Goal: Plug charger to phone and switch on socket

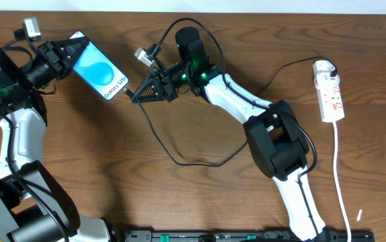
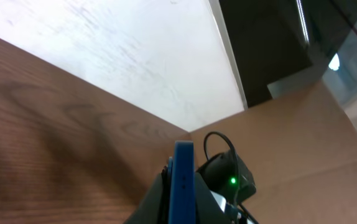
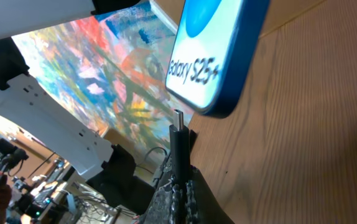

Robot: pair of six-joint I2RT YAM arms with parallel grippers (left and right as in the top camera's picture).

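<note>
Left fingers (image 1: 67, 48) clamp the slick, rigid phone (image 1: 99, 68) by its top end, tilted over the surface (image 1: 112, 191). Right fingers (image 1: 150, 87) pinch the charger (image 3: 178, 146) just behind its plug tip, near the phone's bottom edge (limp cable, so hold the stiff plug).

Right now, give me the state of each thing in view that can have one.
phone, screen lit, held by one end in the left claw.
left claw, shut on the phone.
charger, plug tip just short of the phone's end, not yet in.
right claw, shut on the charger's plug.
socket, flat on the table, untouched; switch too small to tell.
</note>
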